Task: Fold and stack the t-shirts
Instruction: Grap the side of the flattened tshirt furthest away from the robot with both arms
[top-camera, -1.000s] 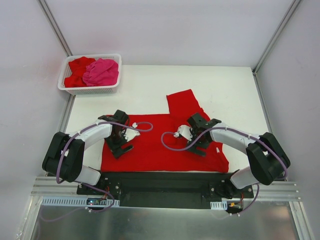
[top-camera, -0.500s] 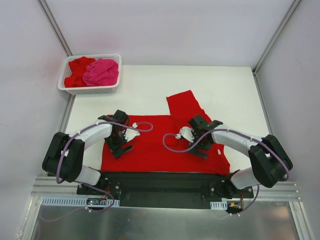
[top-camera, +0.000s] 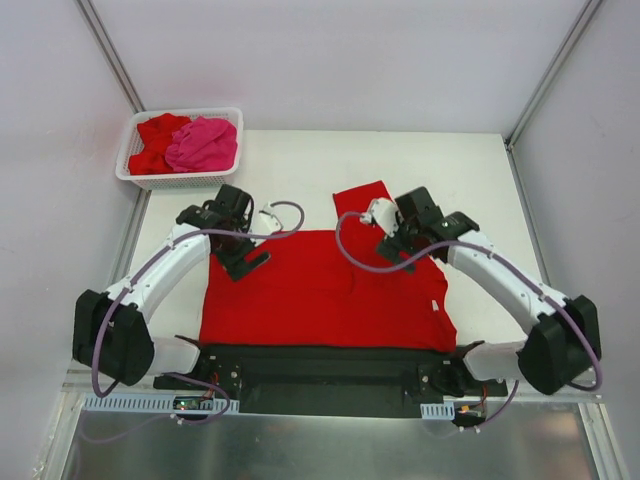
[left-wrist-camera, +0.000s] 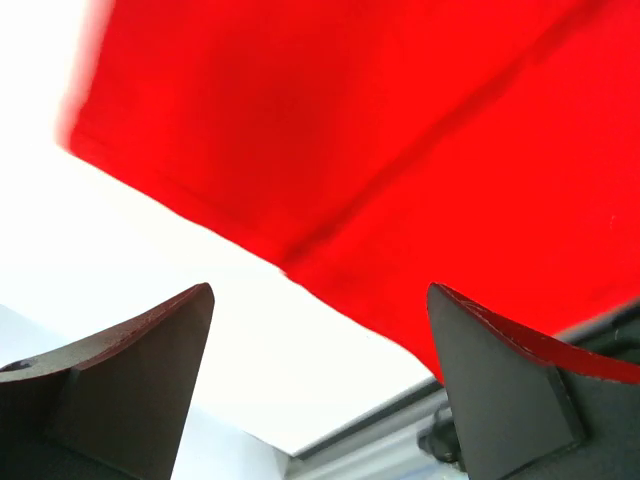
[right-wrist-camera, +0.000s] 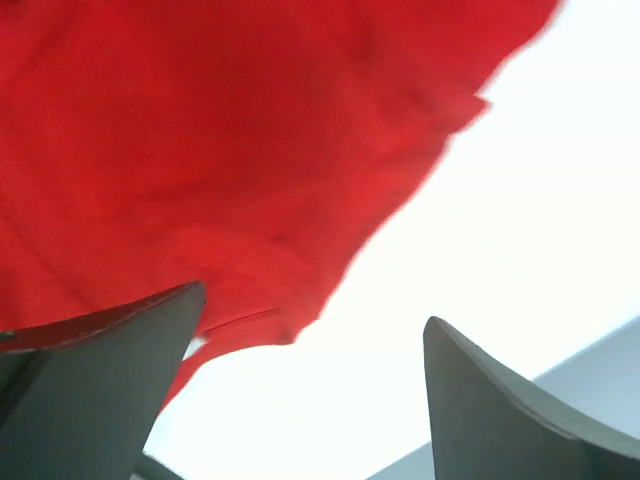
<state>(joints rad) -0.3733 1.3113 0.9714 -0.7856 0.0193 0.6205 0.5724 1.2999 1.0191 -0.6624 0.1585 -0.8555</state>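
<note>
The left gripper (top-camera: 243, 258) and right gripper (top-camera: 397, 243) hang empty with jaws apart over the far edge of a red t-shirt (top-camera: 320, 290), which is spread on the table (top-camera: 300, 170) near the arms. At far left, a basket (top-camera: 180, 181) holds a pink t-shirt (top-camera: 203, 143) and red cloth (top-camera: 155, 133).

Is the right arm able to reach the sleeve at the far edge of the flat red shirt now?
Probably yes: the open right hand hovers beside the sleeve, with nothing between them.
</note>
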